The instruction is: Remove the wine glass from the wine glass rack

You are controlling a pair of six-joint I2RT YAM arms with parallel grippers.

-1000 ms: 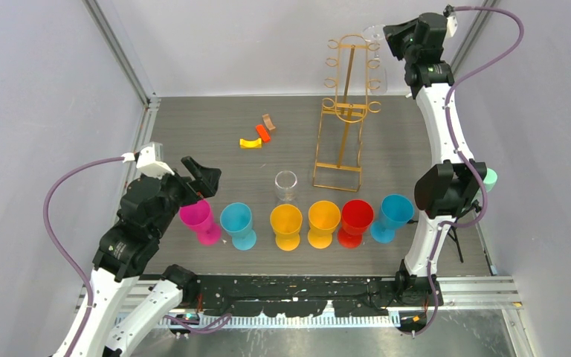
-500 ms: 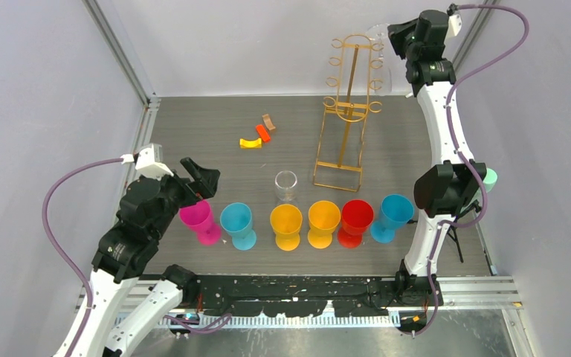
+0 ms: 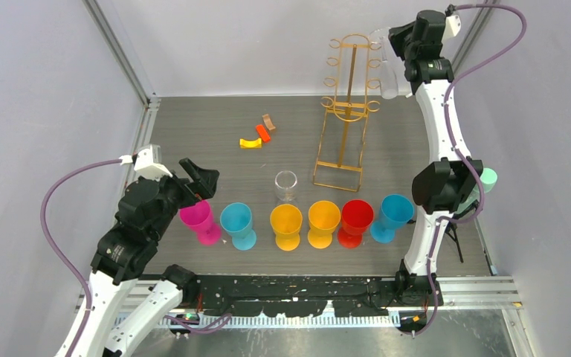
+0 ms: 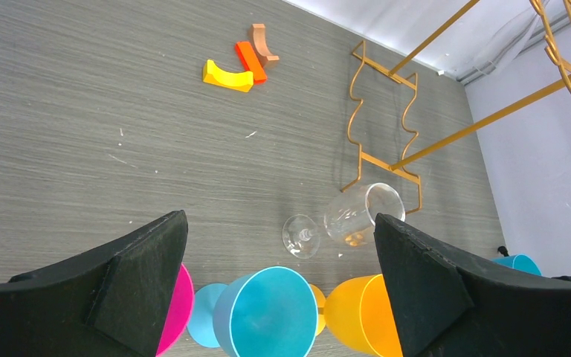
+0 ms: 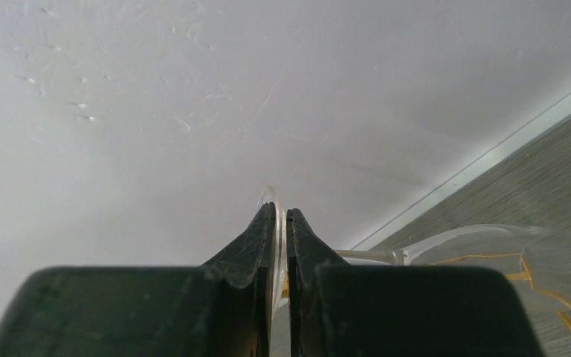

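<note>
- Right wrist view: the right gripper (image 5: 282, 223) is pinched almost closed on the thin clear foot of the wine glass (image 5: 491, 247). Stem and bowl stretch off to the fingers' right.
- From above, the glass hangs under that gripper, just beside the upper right hooks of the wine glass rack (image 3: 349, 110); contact unclear.
- Meanwhile the left gripper (image 4: 279, 223) gapes wide, holding nothing. A second clear glass (image 4: 360, 214) stands upright ahead of its fingers.

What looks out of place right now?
Nothing is tipped or broken. One mint-green plastic cup sits alone by the table's right edge, half hidden behind the right arm, away from the row of coloured goblets.
</note>
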